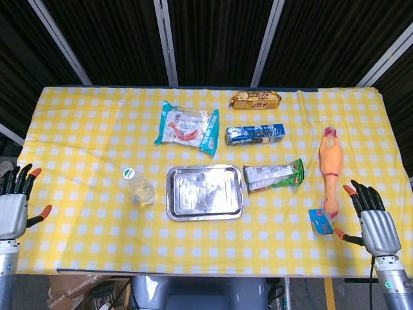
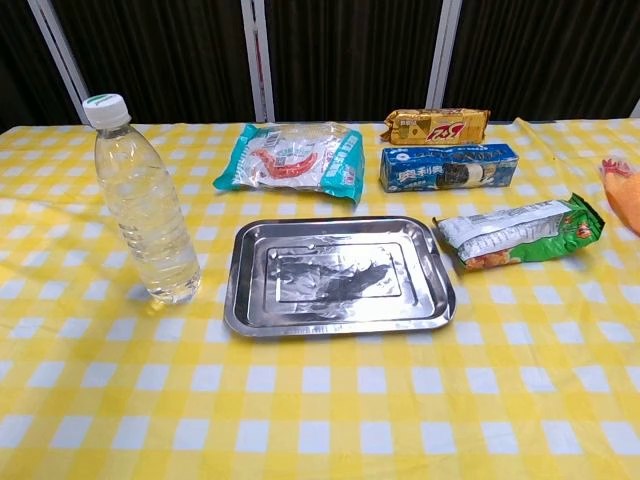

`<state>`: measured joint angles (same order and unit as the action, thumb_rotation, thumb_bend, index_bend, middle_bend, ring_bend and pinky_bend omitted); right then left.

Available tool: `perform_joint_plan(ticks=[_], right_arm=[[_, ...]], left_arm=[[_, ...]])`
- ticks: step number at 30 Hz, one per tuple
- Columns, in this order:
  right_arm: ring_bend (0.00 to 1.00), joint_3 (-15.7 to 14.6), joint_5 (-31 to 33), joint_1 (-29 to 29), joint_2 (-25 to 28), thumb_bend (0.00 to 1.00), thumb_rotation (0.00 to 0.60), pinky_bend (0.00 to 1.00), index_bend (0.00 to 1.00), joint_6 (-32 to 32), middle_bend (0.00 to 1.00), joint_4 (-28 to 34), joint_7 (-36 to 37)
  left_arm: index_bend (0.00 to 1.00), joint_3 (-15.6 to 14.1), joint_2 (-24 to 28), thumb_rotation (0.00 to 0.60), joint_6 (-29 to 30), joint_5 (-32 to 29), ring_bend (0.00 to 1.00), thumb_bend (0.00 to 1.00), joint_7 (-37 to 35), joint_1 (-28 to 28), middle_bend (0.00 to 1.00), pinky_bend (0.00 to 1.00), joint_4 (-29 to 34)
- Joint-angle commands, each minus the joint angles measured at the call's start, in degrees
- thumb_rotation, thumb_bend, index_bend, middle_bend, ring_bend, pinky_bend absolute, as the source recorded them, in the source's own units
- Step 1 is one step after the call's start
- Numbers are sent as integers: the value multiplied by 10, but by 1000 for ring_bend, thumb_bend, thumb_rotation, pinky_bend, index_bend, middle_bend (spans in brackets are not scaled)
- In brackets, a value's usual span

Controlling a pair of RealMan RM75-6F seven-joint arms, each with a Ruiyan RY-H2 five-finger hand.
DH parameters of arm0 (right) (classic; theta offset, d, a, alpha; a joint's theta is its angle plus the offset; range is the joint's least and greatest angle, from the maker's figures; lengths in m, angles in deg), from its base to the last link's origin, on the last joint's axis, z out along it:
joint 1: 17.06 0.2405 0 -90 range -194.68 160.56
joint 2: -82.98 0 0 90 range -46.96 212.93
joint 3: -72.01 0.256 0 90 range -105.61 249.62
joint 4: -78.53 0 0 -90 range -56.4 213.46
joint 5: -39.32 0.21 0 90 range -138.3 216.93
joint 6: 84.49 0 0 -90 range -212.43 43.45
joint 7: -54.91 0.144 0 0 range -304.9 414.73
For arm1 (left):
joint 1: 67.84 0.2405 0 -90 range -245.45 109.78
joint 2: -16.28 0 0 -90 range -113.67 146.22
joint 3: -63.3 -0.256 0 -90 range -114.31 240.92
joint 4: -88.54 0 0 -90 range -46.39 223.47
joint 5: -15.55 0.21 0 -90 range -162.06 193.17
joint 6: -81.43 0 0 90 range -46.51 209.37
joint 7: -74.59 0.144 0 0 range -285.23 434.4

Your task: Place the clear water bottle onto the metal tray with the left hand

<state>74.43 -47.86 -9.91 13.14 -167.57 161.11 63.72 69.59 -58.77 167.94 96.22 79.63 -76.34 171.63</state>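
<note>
A clear water bottle point(image 1: 140, 186) point(image 2: 144, 203) with a white cap stands upright on the yellow checked tablecloth, just left of the metal tray point(image 1: 175, 208) point(image 2: 240, 300), which holds nothing. My left hand point(image 1: 14, 201) hangs at the table's left edge, far from the bottle, fingers spread and holding nothing. At the right edge my right hand point(image 1: 372, 219) is also spread and holds nothing. Neither hand shows in the chest view.
Behind the tray lie a teal snack bag point(image 1: 188, 127) point(image 2: 292, 160), a blue biscuit box point(image 1: 255, 134) point(image 2: 449, 167) and a gold packet point(image 1: 256, 99) point(image 2: 435, 125). A green packet point(image 1: 273, 175) point(image 2: 518, 232) lies right of the tray. A rubber chicken point(image 1: 330, 169) and small blue card point(image 1: 320, 221) sit near the right hand.
</note>
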Motion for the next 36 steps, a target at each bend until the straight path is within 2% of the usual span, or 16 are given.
perform_joint_plan(ticks=[1,17,22,26,30,32,36], right_arm=[[37,0,0,0,-1,50,600,0,111,2,0,-1,-2],[37,-2,-4,-2,0,50,600,0,111,-1,0,8,-14],[37,-4,-5,-1,0,49,600,0,111,5,0,4,-14],[37,-4,-7,0,0,50,600,0,111,6,0,4,-5],[37,-4,-3,3,0,50,600,0,111,16,0,0,1],[38,-3,-5,4,0,50,600,0,111,17,0,1,3],[37,-5,-7,7,-1,50,600,0,111,22,0,1,6]], left_arm=[[126,1,2,600,-1,-1,0,260,-5,1,48,18,2],[128,-2,5,600,-28,0,0,260,-49,-4,53,18,9],[129,-5,8,600,-40,-3,0,213,-78,-4,62,18,17],[132,-9,9,600,-63,4,0,194,-171,-8,63,18,45],[133,-24,53,600,-175,24,0,192,-435,-44,63,18,127],[133,-22,62,600,-211,37,0,192,-520,-66,63,18,131],[134,-7,23,600,-243,23,0,191,-511,-97,63,18,103]])
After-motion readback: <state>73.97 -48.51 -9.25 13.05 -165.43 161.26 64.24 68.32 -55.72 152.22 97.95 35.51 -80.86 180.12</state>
